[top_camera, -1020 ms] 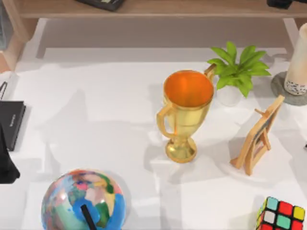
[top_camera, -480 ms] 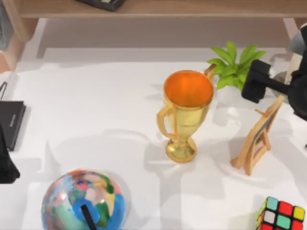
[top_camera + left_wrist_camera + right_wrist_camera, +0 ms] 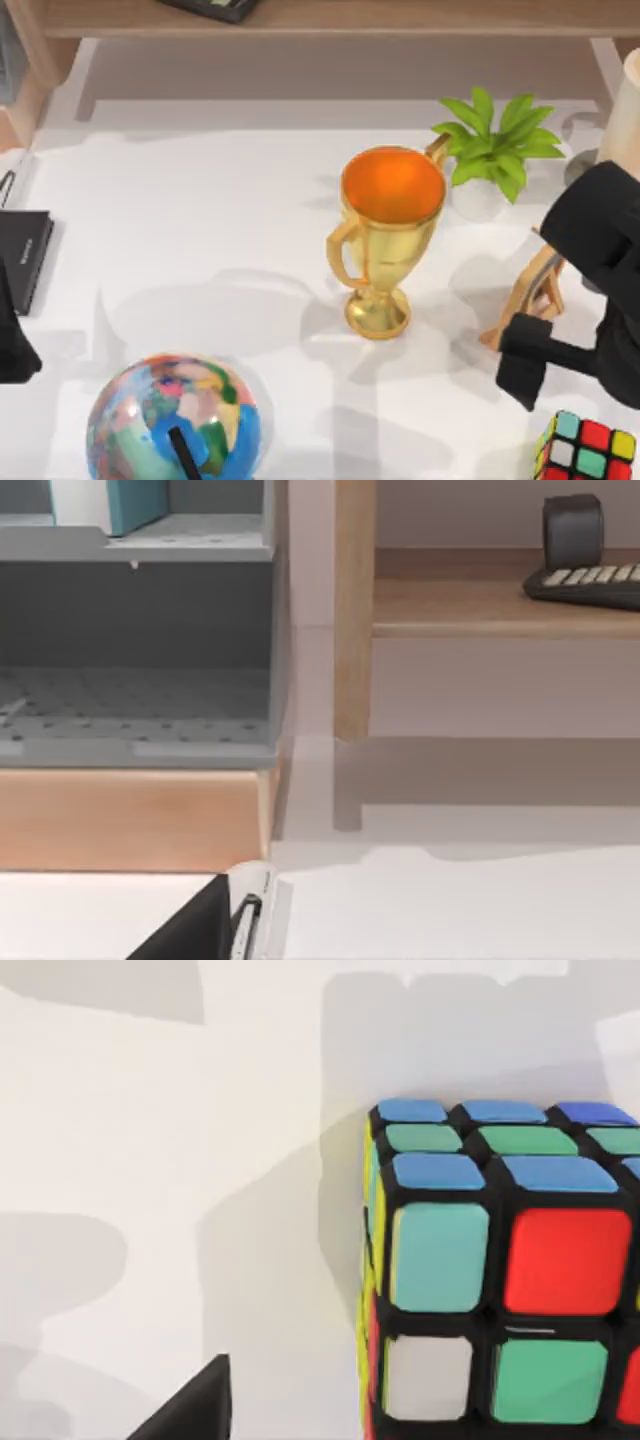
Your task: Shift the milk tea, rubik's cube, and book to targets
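Note:
The rubik's cube [image 3: 585, 450] sits at the table's front right corner; the right wrist view shows its teal, red, green and white stickers [image 3: 500, 1260] close up. My right gripper [image 3: 525, 365] hangs just left of and behind the cube, not touching it. The cream milk tea [image 3: 628, 105] stands at the back right on a grey disc [image 3: 582, 162], partly behind my right arm. A black slab [image 3: 22, 255] lies at the left edge. The teal book [image 3: 135, 500] stands in a grey rack. My left arm [image 3: 12, 340] is parked at the left edge.
A gold trophy [image 3: 385, 235] stands mid-table, with a potted plant [image 3: 490, 150] behind it to the right. A wooden easel frame [image 3: 535, 290] is next to my right arm. A multicoloured globe [image 3: 175, 420] sits front left. A keyboard [image 3: 590, 580] lies on the wooden shelf.
My right arm came in from the right edge by the plant, then swung forward to the front right, close to the rubik's cube. Nothing on the table has moved.

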`<act>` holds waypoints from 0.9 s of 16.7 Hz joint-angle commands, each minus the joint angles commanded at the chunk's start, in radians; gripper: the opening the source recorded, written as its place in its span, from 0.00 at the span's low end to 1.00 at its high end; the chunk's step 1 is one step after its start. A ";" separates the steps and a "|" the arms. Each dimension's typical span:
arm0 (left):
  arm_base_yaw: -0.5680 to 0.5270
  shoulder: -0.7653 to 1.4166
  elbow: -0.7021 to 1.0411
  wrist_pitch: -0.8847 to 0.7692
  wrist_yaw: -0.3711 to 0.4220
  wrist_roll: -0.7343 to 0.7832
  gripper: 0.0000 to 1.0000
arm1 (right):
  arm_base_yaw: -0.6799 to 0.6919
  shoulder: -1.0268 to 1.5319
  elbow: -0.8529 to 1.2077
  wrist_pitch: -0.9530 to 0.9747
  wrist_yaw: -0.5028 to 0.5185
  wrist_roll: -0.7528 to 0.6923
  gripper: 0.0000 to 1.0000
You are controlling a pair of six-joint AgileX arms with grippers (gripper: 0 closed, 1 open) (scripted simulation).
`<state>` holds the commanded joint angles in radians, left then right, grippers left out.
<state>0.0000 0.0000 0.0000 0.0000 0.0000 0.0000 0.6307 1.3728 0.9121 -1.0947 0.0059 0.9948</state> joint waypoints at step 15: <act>0.000 0.000 0.000 0.000 0.000 0.000 1.00 | 0.033 0.000 -0.142 0.136 -0.006 0.054 1.00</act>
<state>0.0000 0.0000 0.0000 0.0000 0.0000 0.0000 0.6637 1.3724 0.7699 -0.9591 0.0000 1.0485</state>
